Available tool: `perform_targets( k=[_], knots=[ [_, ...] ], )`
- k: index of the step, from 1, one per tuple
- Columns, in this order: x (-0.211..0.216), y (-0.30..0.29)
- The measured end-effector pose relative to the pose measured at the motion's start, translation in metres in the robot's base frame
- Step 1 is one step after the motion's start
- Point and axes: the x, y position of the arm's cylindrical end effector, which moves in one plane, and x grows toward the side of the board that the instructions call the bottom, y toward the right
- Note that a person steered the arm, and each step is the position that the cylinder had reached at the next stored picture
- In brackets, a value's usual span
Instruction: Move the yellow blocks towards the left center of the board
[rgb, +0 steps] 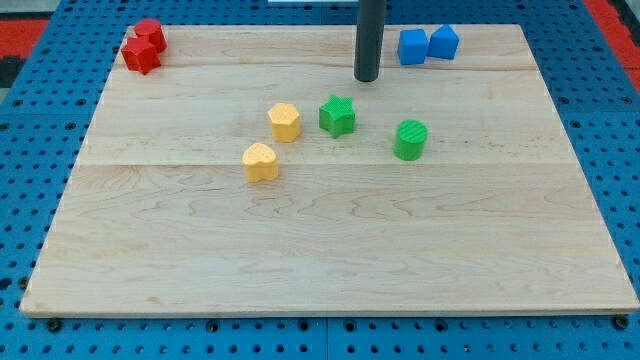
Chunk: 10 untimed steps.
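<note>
In the camera view my tip (367, 77) touches no block, just above the green star (338, 115), while the yellow hexagon (285, 122) and yellow heart (261, 161) sit near the board (330, 260) centre, slightly toward the view's left

No text, label or number is readable.

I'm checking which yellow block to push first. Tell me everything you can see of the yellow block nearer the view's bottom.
The yellow heart-shaped block is a small, chunky piece, matte and plastic-looking, lying flat on the wooden board, lobes toward the view's top. It sits left of the board's centre, down-left of the yellow hexagonal block, apart from it. Nothing touches it but the board. My tip is well away, toward the view's upper right.
</note>
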Motion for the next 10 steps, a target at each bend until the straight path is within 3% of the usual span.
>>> perform_targets(
  k=[2,3,5,6,7,8,9,10],
  knots=[
    [0.039,-0.004],
    [0.082,-0.032],
    [0.072,-0.038],
    [0.025,-0.039],
    [0.041,-0.113],
    [0.065,-0.114],
    [0.072,-0.071],
    [0.072,-0.071]
  ],
)
